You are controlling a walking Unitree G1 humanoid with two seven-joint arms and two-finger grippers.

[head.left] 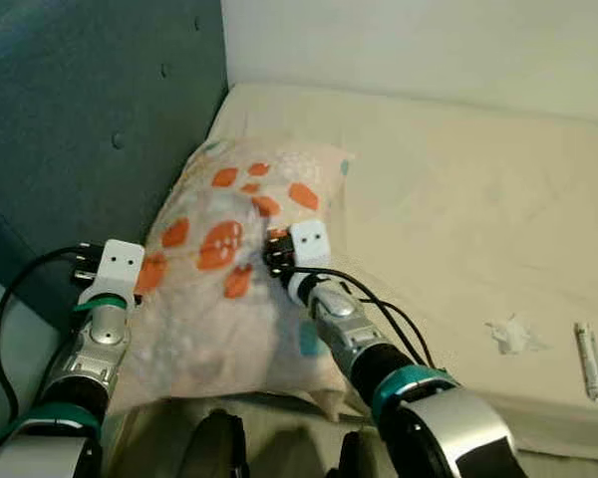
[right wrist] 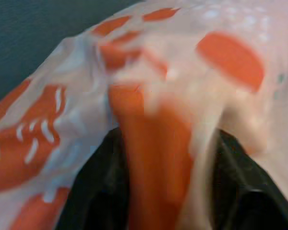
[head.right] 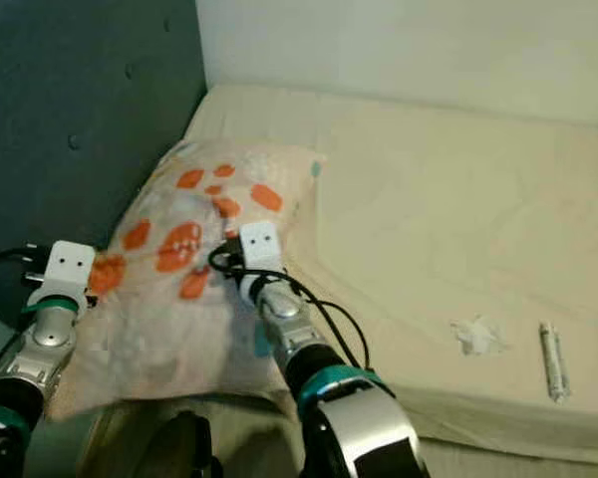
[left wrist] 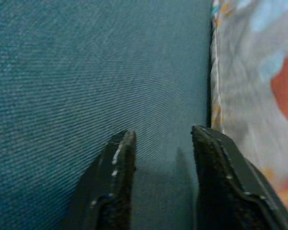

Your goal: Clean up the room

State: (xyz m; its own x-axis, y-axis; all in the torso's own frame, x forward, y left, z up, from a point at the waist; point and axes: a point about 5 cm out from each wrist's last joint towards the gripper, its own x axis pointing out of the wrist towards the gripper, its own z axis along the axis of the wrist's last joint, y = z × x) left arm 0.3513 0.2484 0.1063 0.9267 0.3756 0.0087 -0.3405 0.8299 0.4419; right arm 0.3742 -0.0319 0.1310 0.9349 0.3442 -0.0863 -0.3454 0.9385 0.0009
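Wrist views: right gripper (right wrist: pixel 156 158) fingers clamped on pillow (head.left: pixel 229 279) fold; left gripper (left wrist: pixel 163 158) fingers apart beside its edge, against headboard (head.left: pixel 90 110).

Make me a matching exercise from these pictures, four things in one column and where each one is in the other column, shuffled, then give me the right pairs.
Things:
1. pillow
2. crumpled tissue
3. right gripper
4. left gripper

Places:
A. beside the pillow's edge, facing the blue headboard
B. at the head of the bed, next to the headboard
C. closed on a fold of the pillow's cover
D. on the sheet near the bed's front edge, beside a small tube

Pairs: 1-B, 2-D, 3-C, 4-A
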